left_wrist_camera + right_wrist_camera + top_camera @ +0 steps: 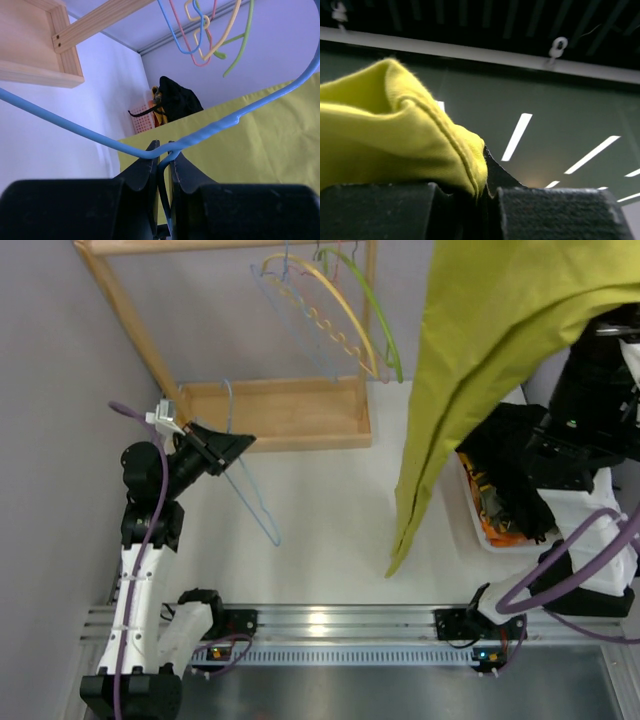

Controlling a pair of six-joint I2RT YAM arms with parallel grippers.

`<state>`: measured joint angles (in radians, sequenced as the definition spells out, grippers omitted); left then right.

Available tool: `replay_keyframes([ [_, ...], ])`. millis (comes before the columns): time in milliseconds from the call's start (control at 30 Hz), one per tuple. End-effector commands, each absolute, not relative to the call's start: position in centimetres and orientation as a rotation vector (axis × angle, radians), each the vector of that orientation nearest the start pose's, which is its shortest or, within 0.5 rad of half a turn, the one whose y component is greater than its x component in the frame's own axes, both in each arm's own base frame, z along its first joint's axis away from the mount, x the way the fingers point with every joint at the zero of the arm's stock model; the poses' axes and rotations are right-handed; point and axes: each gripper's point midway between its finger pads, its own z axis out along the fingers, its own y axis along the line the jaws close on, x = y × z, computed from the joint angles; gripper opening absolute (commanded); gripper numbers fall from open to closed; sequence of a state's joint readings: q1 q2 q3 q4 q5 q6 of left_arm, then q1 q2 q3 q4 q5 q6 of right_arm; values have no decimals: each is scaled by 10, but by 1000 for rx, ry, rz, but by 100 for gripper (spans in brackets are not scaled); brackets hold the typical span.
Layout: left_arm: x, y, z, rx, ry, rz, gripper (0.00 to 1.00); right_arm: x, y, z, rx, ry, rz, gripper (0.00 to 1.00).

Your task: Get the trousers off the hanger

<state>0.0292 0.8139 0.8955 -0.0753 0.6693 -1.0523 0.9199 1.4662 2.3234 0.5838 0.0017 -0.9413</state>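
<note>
My left gripper (164,150) is clamped on the thin light-blue wire hanger (75,125), both fingers pinching the wire at its twisted neck. The hanger is bare and slants out from my jaws above the white table (330,500). My right gripper (487,192) is pinched tight on a fold of the mustard-yellow cloth trousers (385,140), held high so that they hang in one long drape. Their lower tip is near the table, and I cannot tell whether it touches. Hanger and trousers are well apart. Behind stands a light wooden rack (270,415) carrying coloured hangers (330,310). At my right, a black clothes heap (510,465) lies in a white basket (470,502).
</note>
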Motion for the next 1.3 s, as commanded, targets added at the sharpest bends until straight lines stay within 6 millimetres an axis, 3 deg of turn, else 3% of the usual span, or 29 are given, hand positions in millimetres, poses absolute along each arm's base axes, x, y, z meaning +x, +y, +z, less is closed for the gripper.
replay_keyframes([
  [0, 261, -136, 389, -214, 1618, -1327, 0, 82, 45, 855, 15, -14, -257, 0],
  [67, 252, -142, 400, -136, 1599, -1334, 0, 94, 43, 850, 29, 43, -316, 0],
  [167, 245, -141, 408, -90, 1567, -1300, 0, 94, 33, 849, 51, 47, -425, 0],
  [267, 246, -140, 407, -91, 1578, -1284, 0, 86, 22, 852, 89, 32, -545, 0],
  [333, 253, -139, 394, -136, 1621, -1286, 0, 84, 21, 854, 88, 31, -622, 0],
  [400, 258, -138, 397, -112, 1609, -1262, 0, 74, 11, 857, 101, 16, -657, 0],
  [500, 270, -138, 425, -54, 1547, -1248, 0, 61, 4, 860, 86, -14, -692, 0],
  [633, 287, -140, 445, -32, 1517, -1263, 0, 40, 9, 866, 56, -116, -811, 0],
  [800, 294, -150, 437, -32, 1530, -1288, 0, 15, 8, 872, 47, -207, -1005, 0],
  [933, 293, -156, 431, -31, 1535, -1296, 0, 0, -15, 871, 67, -183, -1073, 0],
  [1100, 291, -166, 430, 14, 1541, -1318, 0, 17, -18, 869, -21, -76, -1114, 0],
  [1267, 289, -180, 429, 44, 1545, -1338, 0, 65, -5, 861, -150, 118, -1226, 0],
])
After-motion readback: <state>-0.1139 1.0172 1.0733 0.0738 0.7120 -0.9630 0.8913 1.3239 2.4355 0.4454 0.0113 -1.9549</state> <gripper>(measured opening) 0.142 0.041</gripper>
